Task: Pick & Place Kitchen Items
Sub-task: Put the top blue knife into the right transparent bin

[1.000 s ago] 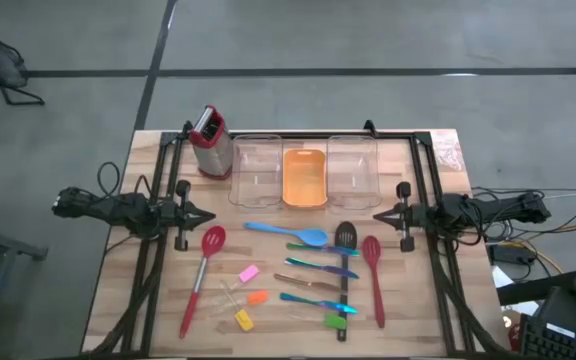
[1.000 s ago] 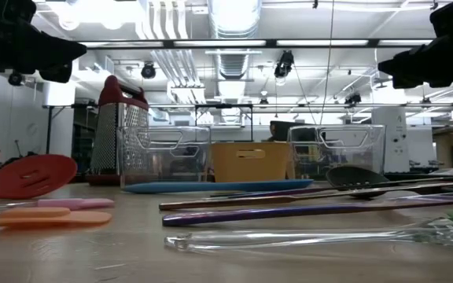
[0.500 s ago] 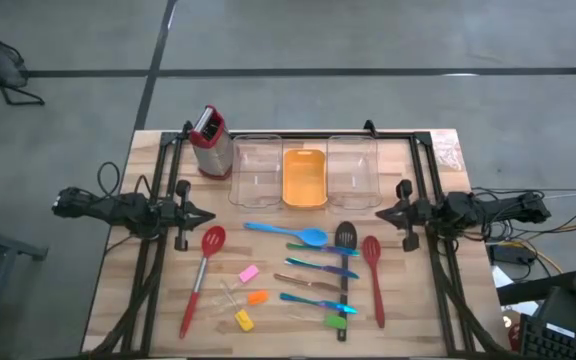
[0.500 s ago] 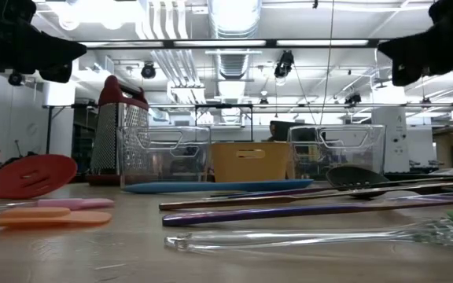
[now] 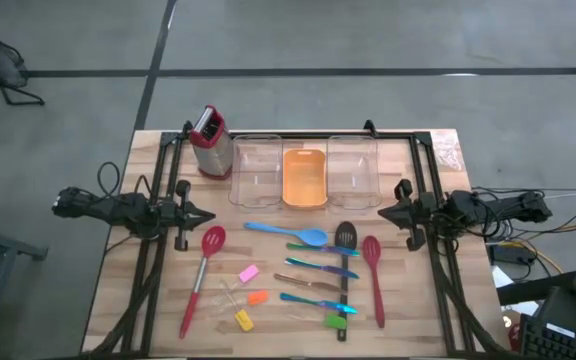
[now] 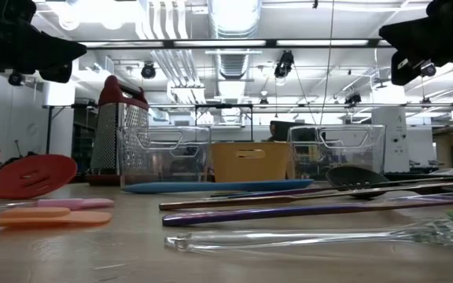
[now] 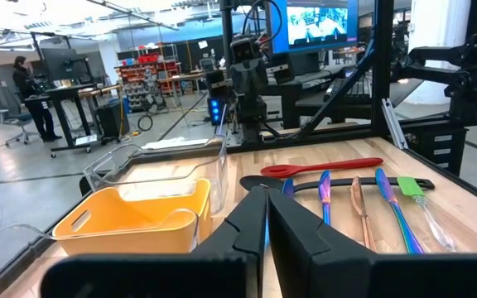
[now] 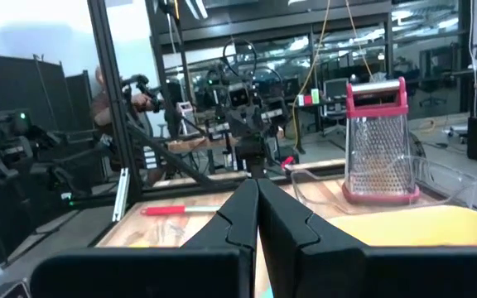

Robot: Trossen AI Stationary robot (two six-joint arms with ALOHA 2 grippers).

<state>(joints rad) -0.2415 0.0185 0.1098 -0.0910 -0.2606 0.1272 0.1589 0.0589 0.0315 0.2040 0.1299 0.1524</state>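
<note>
Your left tool [image 5: 206,216] hangs over the surface [image 5: 118,290] at about 9 o'clock from the spread of utensils, its fingers [image 7: 251,228] pressed together with nothing between them. Your right tool [image 5: 380,214] sits opposite at 3 o'clock, fingers [image 8: 243,211] likewise together and empty. Both are off the surface, as the low view shows them up high.

Between the two tools lie the kitchen items. A red slotted spoon [image 5: 201,270] lies at 7 o'clock of the left tool, head toward it. A blue spoon [image 5: 288,232] lies across the middle, at 6 o'clock of the orange tray [image 5: 304,177]. Just at its 3 o'clock lies a black slotted spoon [image 5: 345,260], and beyond that a red spoon [image 5: 373,270], at 7 o'clock of the right tool. Thin teal-handled cutlery [image 5: 318,266] lies in a row under the blue spoon. Small pink [image 5: 249,273], orange [image 5: 257,297], yellow [image 5: 244,320] and green [image 5: 335,322] pieces lie toward the 6 o'clock edge.

At 12 o'clock the tray stands between two clear bins [image 5: 253,172], with a red-topped grater [image 5: 209,140] at their 9 o'clock.
</note>
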